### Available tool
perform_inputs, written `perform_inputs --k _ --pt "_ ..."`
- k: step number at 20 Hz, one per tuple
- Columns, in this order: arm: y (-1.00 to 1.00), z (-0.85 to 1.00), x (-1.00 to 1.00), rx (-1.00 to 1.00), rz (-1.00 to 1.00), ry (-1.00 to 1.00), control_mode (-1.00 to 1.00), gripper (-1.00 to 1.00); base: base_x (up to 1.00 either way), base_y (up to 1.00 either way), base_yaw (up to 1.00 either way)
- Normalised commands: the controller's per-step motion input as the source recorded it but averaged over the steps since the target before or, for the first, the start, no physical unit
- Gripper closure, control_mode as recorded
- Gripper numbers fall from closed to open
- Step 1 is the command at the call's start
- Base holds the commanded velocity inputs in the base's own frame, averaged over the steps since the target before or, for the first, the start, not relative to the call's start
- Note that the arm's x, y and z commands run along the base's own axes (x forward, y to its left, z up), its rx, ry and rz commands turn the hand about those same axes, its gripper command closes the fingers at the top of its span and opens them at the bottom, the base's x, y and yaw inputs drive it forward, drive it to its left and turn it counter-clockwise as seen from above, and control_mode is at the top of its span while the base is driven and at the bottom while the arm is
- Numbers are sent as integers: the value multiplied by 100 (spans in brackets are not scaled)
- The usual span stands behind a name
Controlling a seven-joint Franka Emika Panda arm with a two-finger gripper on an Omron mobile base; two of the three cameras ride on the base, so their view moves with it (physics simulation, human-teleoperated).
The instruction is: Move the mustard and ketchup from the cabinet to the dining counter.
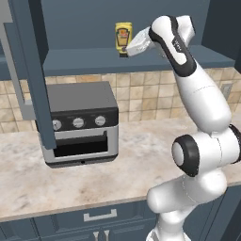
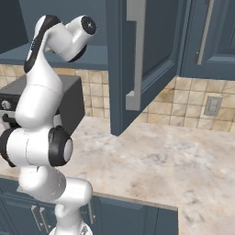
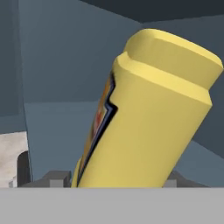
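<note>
The hand [image 1: 125,51] is closed around the mustard [image 1: 123,36] on the cabinet [image 1: 141,60] shelf.

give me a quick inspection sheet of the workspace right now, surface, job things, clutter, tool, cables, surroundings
surface: beige marble-look counter, bare around the oven
job's things: mustard stands on the open cabinet shelf; in the hand view it leans across the picture, close up; ketchup: nothing seen
clutter: grey toaster oven on the counter below the shelf
tool: tool is at the mustard's base, one finger on either side in the hand view; contact cannot be told
cables: nothing seen
surroundings: tan tiled wall, open cabinet door with a silver bar handle, wall outlet, blue drawers under the counter
</note>
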Motion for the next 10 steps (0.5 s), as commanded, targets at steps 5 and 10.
perform_inputs --k 5,10 --pt "29 12 -60 -1 0 -11 -100 100 0 0 0" --pt "29 3 -67 0 0 -6 -100 100 0 0 0"
